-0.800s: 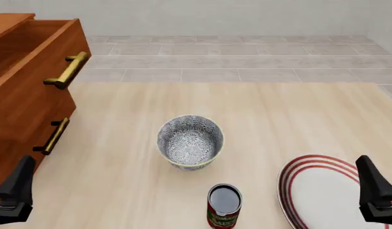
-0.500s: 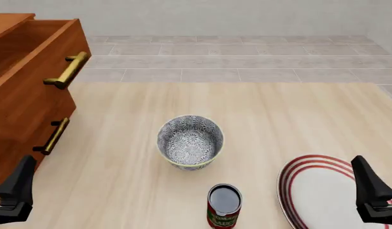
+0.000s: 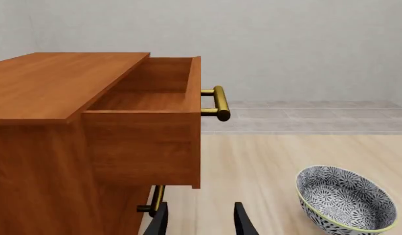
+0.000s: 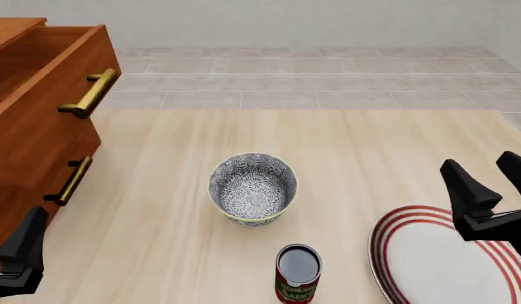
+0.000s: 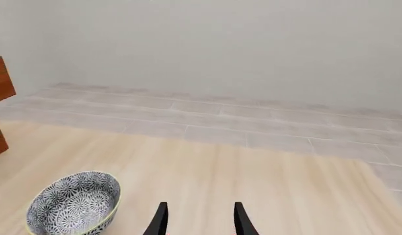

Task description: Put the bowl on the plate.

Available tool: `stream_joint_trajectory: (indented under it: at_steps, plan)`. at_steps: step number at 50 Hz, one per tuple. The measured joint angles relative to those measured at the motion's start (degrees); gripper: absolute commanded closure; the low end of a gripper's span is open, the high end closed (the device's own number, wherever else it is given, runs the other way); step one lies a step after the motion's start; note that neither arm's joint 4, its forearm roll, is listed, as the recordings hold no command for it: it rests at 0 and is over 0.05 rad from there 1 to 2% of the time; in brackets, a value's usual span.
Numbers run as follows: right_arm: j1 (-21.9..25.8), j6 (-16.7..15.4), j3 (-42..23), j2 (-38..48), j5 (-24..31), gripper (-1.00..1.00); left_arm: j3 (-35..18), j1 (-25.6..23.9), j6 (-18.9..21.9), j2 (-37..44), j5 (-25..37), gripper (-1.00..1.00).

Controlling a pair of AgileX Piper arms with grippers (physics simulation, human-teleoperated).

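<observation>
The bowl [image 4: 253, 189], blue-grey floral with a pale yellowish rim, stands upright and empty at the table's middle. It also shows in the left wrist view [image 3: 345, 201] and the right wrist view [image 5: 74, 205]. The plate [image 4: 430, 266], white with red rings, lies at the near right corner, partly cut off by the frame. My right gripper [image 4: 490, 178] hangs open above the plate's far rim, well right of the bowl, and its fingers [image 5: 159, 220] hold nothing. My left gripper [image 4: 11, 253] is open at the near left edge beside the cabinet, with nothing between its fingers [image 3: 243, 223].
A small can [image 4: 298, 272] with a red and green label stands just near of the bowl, between it and the front edge. A wooden cabinet [image 4: 32, 145] fills the left side, its top drawer [image 3: 148, 122] pulled out with a brass handle [image 4: 90, 94].
</observation>
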Motion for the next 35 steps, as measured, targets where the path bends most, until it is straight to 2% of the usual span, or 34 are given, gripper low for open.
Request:
stream_joint_trajectory:
  at_steps: [14,22,35]
  plan:
    - [9.60,-0.27,-9.59,13.26,-0.14,-1.00,0.00,0.00,0.00,0.00,0.00,-1.00]
    - [15.16,-1.51,-14.45,21.18,-0.18,-1.00,0.00,0.00,0.00,0.00,0.00,-1.00]
    - [20.40,-3.55,-21.74,33.41,1.23,-1.00,0.00,0.00,0.00,0.00,0.00,-1.00]
